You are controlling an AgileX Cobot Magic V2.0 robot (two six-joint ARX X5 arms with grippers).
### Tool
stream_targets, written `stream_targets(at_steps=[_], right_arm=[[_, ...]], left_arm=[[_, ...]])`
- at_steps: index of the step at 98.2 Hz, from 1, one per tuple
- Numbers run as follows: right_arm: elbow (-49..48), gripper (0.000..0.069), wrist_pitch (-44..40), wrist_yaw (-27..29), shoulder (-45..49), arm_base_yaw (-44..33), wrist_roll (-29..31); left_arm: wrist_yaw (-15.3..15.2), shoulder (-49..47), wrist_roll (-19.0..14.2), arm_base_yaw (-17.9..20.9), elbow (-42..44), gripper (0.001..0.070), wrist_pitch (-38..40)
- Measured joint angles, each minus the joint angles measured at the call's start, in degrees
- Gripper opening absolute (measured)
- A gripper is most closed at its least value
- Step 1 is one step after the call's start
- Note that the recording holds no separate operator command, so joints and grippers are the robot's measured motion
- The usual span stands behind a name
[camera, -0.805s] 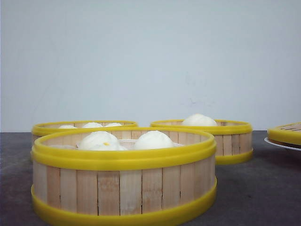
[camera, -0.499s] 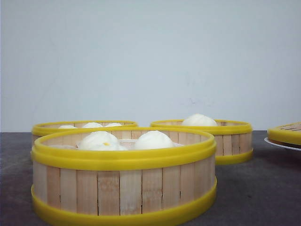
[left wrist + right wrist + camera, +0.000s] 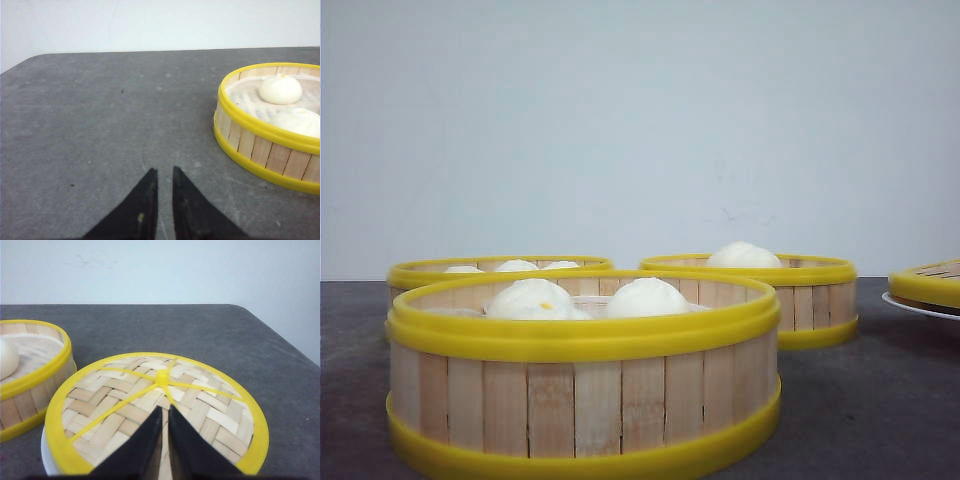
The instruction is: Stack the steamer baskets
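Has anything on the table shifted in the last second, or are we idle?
Nothing visibly changed. In the front view the near steamer basket, the back-left basket and the back-right basket sit where they were, unstacked, buns inside. The lid remains on the white plate at the right edge. Neither arm entered the front view.

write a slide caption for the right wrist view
Shut right gripper poised over the woven lid on its white plate.

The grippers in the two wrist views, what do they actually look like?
Both look alike. The left gripper and the right gripper each show two matte black fingers, broad at the base and tapering to pointed tips. No cables or markings are visible, and the arms themselves are out of view.
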Motion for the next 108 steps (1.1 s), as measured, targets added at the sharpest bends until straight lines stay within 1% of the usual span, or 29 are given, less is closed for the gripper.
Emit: stream_targets(at_steps=[75, 86, 91, 96, 108], right_arm=[[0.0, 0.0016, 0.0, 0.0, 0.0, 0.0, 0.0], [0.0, 0.0016, 0.0, -1.5, 0.0, 0.0, 1.7], [0.0, 0.0016, 0.0, -2.3, 0.0, 0.0, 3.7], [0.0, 0.0016, 0.0, -3.6, 0.0, 0.0, 6.3], [0.0, 0.0016, -0.2, -6.0, 0.0, 0.0, 13.8]], left_arm=[[0.0, 0.0, 0.0, 0.0, 0.0, 0.0025, 0.0], [0.0, 0.0, -0.2, 0.0, 0.0, 0.0025, 0.0], [0.0, 0.0, -1.2, 0.0, 0.0, 0.0025, 0.0], [0.0, 0.0, -3.1, 0.0, 0.0, 0.0025, 0.0], [0.0, 0.0, -9.9, 0.0, 0.0, 0.0026, 0.0]])
